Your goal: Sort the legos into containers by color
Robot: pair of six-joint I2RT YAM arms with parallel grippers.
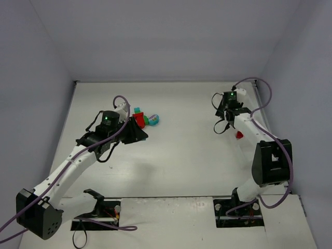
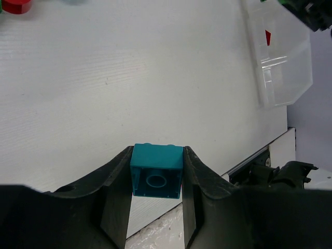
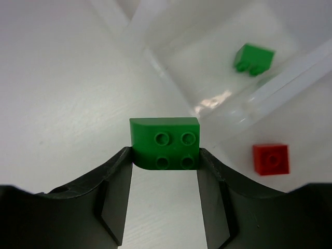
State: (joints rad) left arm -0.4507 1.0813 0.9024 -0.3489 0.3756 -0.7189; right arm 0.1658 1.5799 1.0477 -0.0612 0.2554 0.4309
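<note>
Delivery looks like the step in hand: the right end effector (image 3: 164,154) clamps a green lego (image 3: 165,139), and the left end effector (image 2: 157,154) clamps a teal lego (image 2: 156,176). Beyond the green one, the tray (image 3: 290,69) holds a green brick (image 3: 253,58). The next move is to carry the green lego over that compartment and release it.

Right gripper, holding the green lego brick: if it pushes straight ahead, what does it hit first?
Likely the near wall of the translucent white plastic tray; depth is unclear.
</note>
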